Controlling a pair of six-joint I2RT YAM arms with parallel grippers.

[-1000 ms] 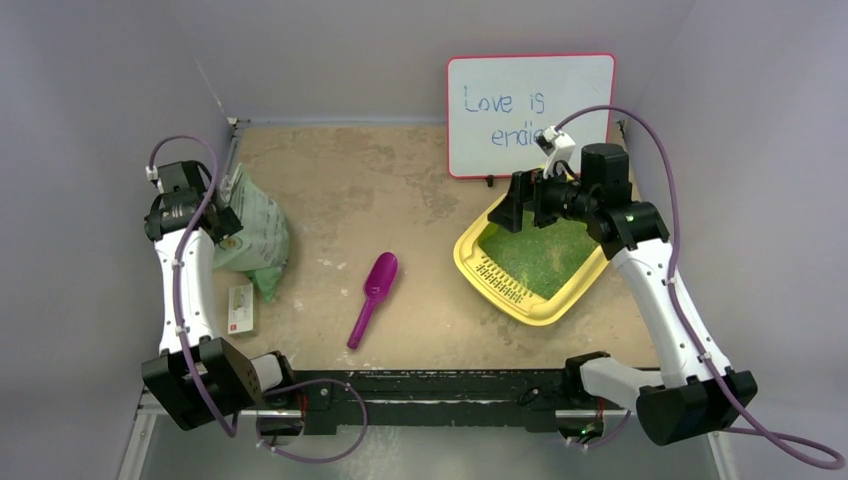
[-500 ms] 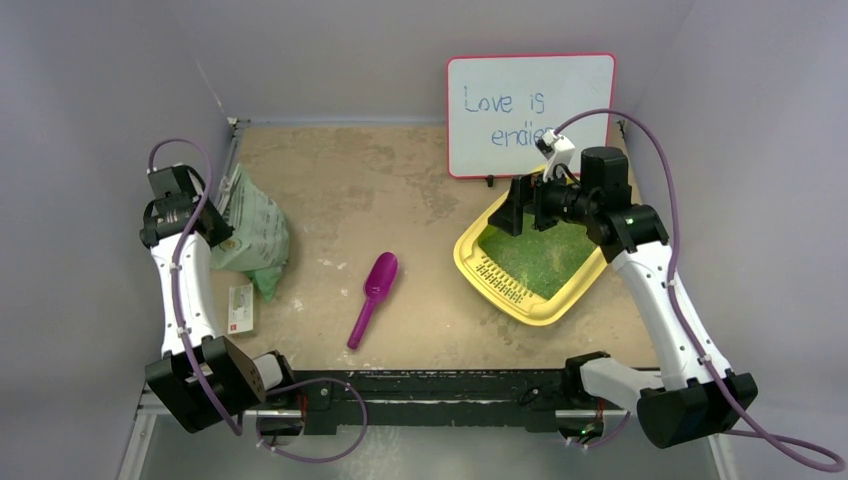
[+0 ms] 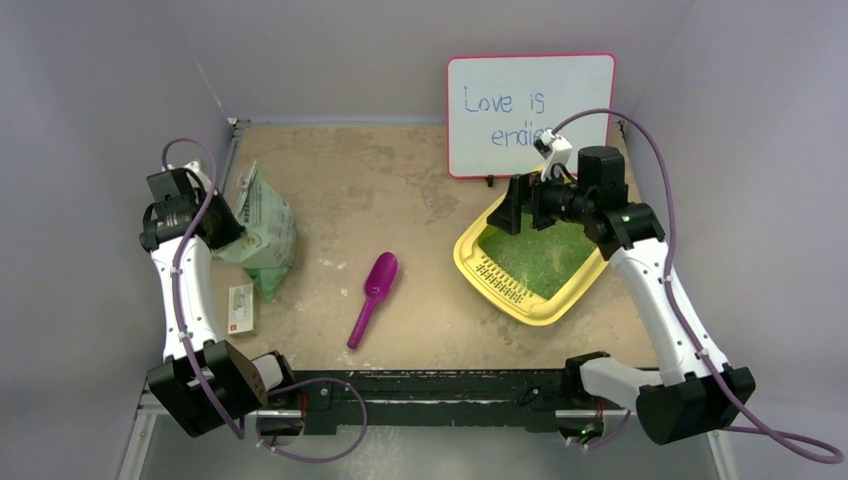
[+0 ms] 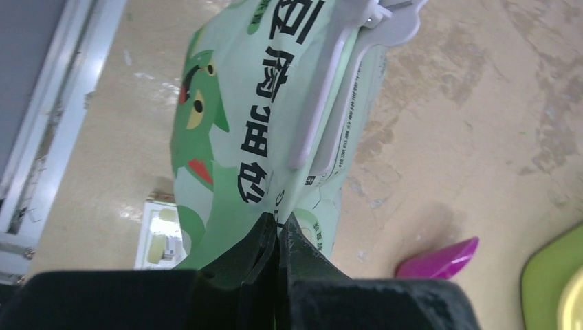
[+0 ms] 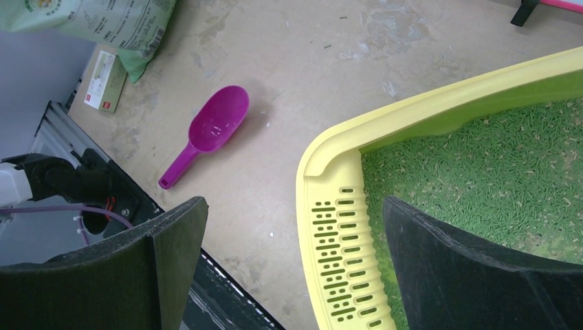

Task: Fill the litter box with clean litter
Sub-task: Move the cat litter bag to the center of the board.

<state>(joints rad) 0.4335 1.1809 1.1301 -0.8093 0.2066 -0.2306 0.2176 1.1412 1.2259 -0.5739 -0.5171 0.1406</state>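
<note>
Litter box (image 3: 468,248) lies at the right of the counter (image 3: 400,190), set on a diagonal, and the green litter (image 3: 540,255) covers its floor as a loose grainy layer.

At the far left, the left fingers (image 4: 278,234) are pinched fully together on the edge of the bag (image 3: 262,235). This is a pale green bag printed with dark characters and a cartoon face. In the left wrist view a white clip (image 4: 330,103) runs across the bag. The bag rests on the counter by the left wall. Just on its near side a small white card (image 3: 240,307) with a red patch lies flat, close to the bag; whether the two touch I cannot tell.

Near the middle, a magenta scoop (image 3: 372,298) lies on the counter with its bowl toward the far side and its handle toward the near edge. It is well apart from both the bag and the litter box.

To the right, the litter box has its slotted grille (image 5: 337,275) at the near-left end. The litter stops at the grille, and a few pale specks show among the green grains. The right fingers (image 3: 522,205) hang over the far-left part of the box, spread as wide as they go and holding nothing. The right wrist view looks down between them at the yellow rim and the grille.

Behind the box, a red-framed white board (image 3: 530,115) with blue handwriting stands against the back wall.
</note>
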